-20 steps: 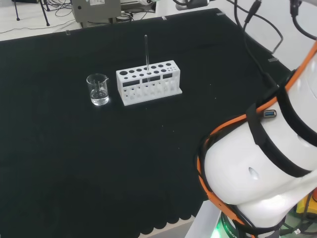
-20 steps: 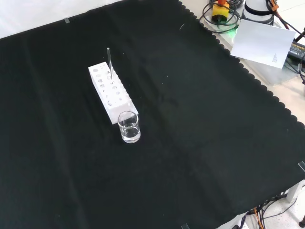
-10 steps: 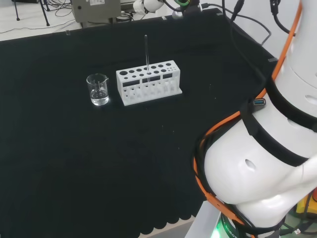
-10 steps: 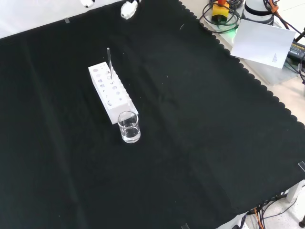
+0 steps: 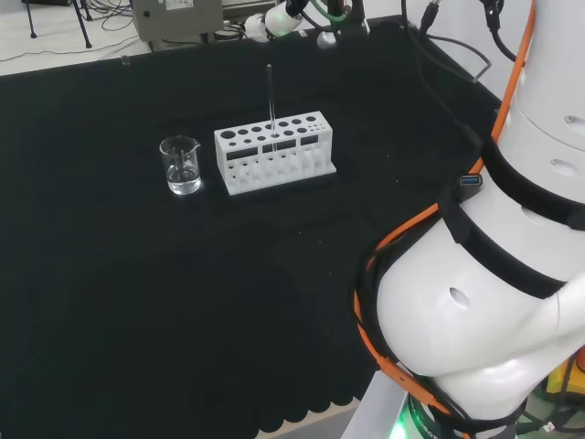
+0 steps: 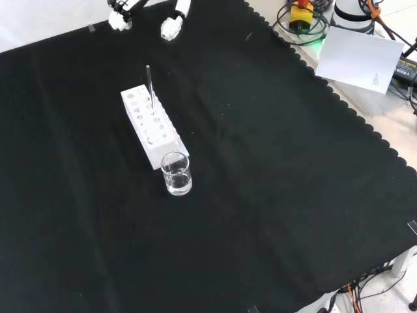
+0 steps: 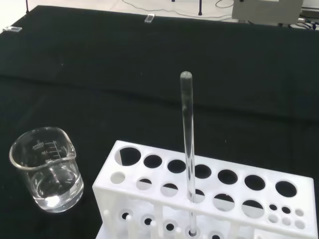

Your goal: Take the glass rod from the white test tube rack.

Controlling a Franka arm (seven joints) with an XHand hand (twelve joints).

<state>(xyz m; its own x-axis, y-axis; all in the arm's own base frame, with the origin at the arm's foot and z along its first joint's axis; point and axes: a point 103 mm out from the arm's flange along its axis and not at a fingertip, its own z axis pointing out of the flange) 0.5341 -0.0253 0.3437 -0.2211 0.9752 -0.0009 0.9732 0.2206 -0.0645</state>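
The glass rod (image 7: 187, 149) stands upright in a hole of the white test tube rack (image 6: 150, 126), on the black-clothed worktop (image 6: 273, 195). A clear glass beaker (image 6: 176, 174) stands just beside one end of the rack. In the front view the hand (image 6: 172, 18) is beyond the rack's other end, well apart from the rod, fingers spread and holding nothing.

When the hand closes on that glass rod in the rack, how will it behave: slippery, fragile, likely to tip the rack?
The glass rod is thin, smooth and clear, so it will probably slip between fingers and could snap if bent sideways. It stands upright in a hole of the white rack, so a straight upward pull should free it. The rack looks light; a slanted pull might drag or tip it.
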